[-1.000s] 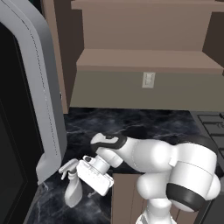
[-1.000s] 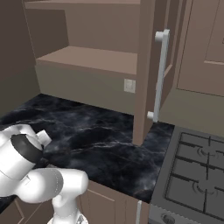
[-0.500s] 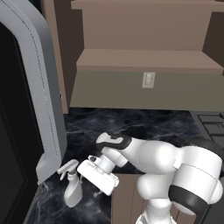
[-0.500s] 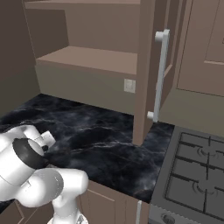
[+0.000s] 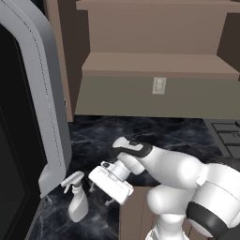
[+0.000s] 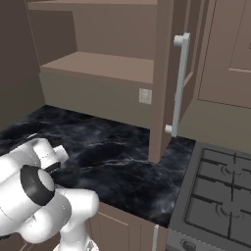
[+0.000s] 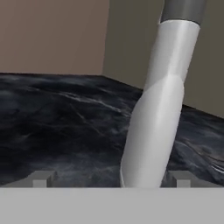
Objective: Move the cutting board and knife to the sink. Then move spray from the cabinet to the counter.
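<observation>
Standing upright: spray (image 5: 78, 202) on table (image 5: 154, 133), near left.
Gripper (image 5: 102, 194) spread wide w/ nothing pinched, just right of spray.

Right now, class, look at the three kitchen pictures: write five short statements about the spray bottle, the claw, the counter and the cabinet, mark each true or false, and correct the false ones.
1. The spray stands upright on the counter. True.
2. The claw is clamped shut on the spray. False: its jaws are wide open, with the spray between the fingertips in the hand view.
3. The spray sits on the cabinet shelf. False: it is on the black counter below.
4. A stove lies to the right of the counter. True.
5. A cutting board lies on the counter. False: none shows there.
</observation>
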Tool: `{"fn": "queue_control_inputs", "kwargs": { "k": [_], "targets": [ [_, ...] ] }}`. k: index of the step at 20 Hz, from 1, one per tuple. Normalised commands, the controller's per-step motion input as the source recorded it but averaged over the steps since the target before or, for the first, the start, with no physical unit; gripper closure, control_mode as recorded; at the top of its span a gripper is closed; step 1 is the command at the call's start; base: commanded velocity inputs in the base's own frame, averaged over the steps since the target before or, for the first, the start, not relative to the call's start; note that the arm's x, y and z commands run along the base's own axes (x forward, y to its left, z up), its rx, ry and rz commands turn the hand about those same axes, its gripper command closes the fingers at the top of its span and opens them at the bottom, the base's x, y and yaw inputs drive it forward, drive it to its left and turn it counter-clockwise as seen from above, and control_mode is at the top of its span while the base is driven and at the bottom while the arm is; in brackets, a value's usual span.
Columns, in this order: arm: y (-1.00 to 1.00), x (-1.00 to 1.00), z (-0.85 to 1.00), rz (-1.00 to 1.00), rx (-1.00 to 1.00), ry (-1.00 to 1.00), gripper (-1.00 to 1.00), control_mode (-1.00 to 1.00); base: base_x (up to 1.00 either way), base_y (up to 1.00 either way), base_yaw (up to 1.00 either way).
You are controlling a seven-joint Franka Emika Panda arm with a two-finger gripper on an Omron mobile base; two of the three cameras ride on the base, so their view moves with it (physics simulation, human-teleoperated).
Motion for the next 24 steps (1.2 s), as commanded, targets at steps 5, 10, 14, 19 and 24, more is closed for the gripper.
{"fn": "queue_control_inputs", "kwargs": {
  "k": [5, 10, 14, 19, 24],
  "targets": [
    [-0.15, -0.11, 0.32, -0.17, -0.02, 0.17, -1.00, -1.00, 0.00, 0.00, 0.00],
    [-0.16, -0.29, 0.33, -0.19, -0.11, 0.02, -1.00, -1.00, 0.00, 0.00, 0.00],
    [-0.17, -0.23, 0.38, -0.19, -0.17, 0.01, -1.00, -1.00, 0.00, 0.00, 0.00],
    [-0.24, -0.27, 0.33, -0.18, -0.19, 0.00, -1.00, -1.00, 0.00, 0.00, 0.00],
    [-0.26, -0.31, 0.34, -0.18, -0.17, 0.00, -1.00, -1.00, 0.00, 0.00, 0.00]
  ]
}}
